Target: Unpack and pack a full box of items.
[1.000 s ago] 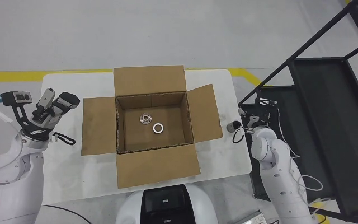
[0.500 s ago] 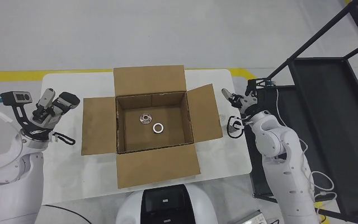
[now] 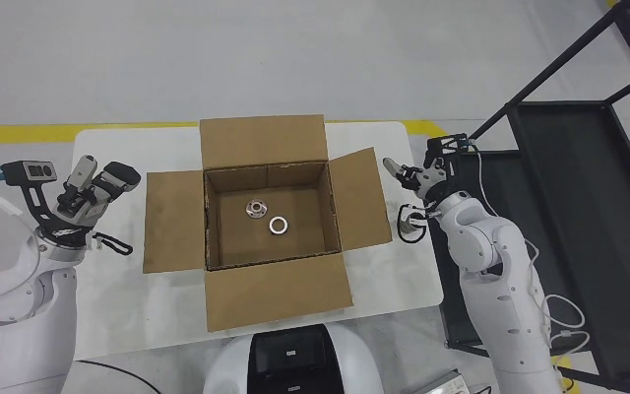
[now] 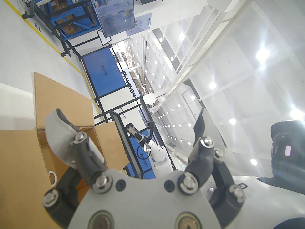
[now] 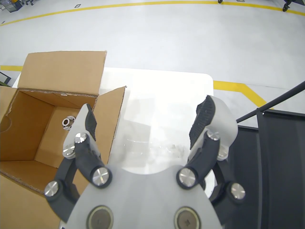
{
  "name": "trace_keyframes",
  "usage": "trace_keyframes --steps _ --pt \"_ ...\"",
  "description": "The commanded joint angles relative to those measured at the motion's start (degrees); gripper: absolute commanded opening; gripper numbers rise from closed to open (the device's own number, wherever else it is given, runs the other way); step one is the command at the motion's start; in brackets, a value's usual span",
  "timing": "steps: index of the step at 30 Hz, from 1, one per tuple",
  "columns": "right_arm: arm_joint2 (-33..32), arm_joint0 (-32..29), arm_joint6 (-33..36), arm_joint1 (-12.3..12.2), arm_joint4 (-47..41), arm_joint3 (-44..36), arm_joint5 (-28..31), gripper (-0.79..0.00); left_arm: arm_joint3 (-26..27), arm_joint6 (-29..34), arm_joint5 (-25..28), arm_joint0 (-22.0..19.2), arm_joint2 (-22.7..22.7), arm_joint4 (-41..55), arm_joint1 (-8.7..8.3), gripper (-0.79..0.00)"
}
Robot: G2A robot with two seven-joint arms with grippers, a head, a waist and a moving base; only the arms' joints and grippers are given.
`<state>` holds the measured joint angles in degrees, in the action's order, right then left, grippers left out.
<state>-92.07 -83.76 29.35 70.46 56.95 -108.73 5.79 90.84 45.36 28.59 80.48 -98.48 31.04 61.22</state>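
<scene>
The right gripper (image 5: 145, 117), fingers spread wide and empty, has swung up from the right edge of the white table (image 3: 394, 281) toward the open box (image 3: 261, 143). The left gripper (image 4: 128, 120), also wide and empty, has stayed left of the box. A ring (image 3: 279, 226) and a flange (image 3: 256, 207) lie inside the box. Beyond is grey floor with a yellow line (image 3: 39, 131).

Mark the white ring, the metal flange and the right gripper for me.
white ring (image 3: 273, 226): top view, on its band.
metal flange (image 3: 256, 208): top view, on its hub.
right gripper (image 5: 146, 107): right wrist view, midway between its open fingertips.
</scene>
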Motion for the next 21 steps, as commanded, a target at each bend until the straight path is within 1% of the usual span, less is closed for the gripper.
trace_keyframes --steps 1,12,14,18,21 --pt "0.0 0.0 0.0 0.0 0.0 0.0 0.0 0.0 0.0 0.0 0.0 0.0 0.0 0.0 0.0 0.0" --pt "0.23 0.08 -0.13 0.0 -0.04 -0.33 0.51 0.0 0.0 0.0 0.0 0.0 0.0 0.0 0.0 0.0" --pt "1.86 1.02 0.8 -0.12 0.31 -1.68 4.03 0.0 0.0 0.0 0.0 0.0 0.0 0.0 0.0 0.0" --pt "5.57 5.06 4.48 -0.36 -0.57 -4.11 11.44 0.0 0.0 0.0 0.0 0.0 0.0 0.0 0.0 0.0" --pt "9.25 7.53 7.26 -0.42 -2.42 -4.75 16.29 0.0 0.0 0.0 0.0 0.0 0.0 0.0 0.0 0.0"
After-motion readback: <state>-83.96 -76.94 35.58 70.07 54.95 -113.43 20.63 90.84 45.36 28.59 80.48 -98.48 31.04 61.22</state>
